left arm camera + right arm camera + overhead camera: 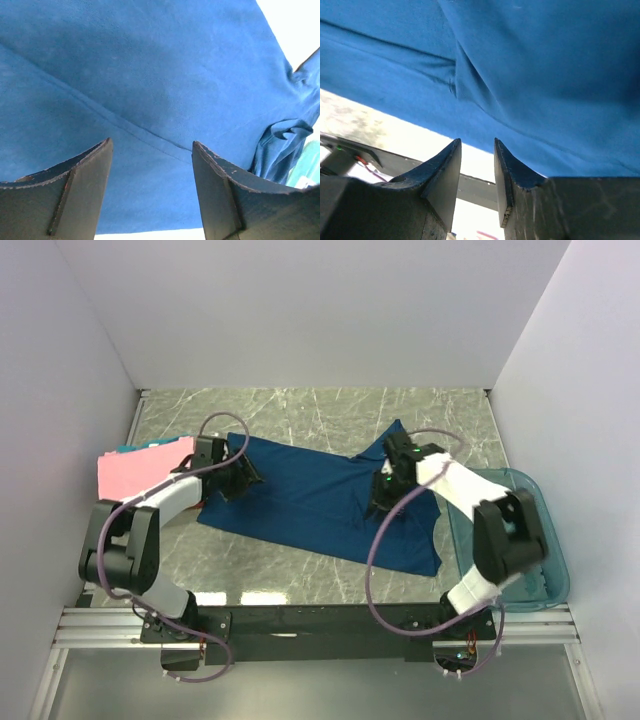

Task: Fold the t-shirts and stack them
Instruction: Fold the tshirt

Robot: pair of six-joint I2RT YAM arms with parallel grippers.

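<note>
Top external view shows the navy-blue t-shirt (pixel 310 500) spread out across the middle of the marble-patterned table (pixel 300 410), lying at a slant with its lower hem toward the left and a rumpled sleeve by the right arm. The left gripper (pixel 240 478) hangs over the shirt's left end and the right gripper (pixel 383 495) over its right part. A folded pink t-shirt (pixel 135 472) lies at the table's left edge, just beside the navy one, with a sliver of teal cloth (pixel 125 449) showing at its far side. A translucent teal tub (pixel 545 540) sits at the right edge, behind the right arm's elbow. In the left wrist view the left gripper (pixel 151 145) has its fingers (pixel 75 190) spread wide, nothing between them, with flat blue cloth and a stitched seam (pixel 125 127) beyond the tips. In the right wrist view the right gripper (pixel 476 142) has its fingers (pixel 440 170) a narrow gap apart; the gap is bare, and the tips sit just off the shirt's edge.
</note>
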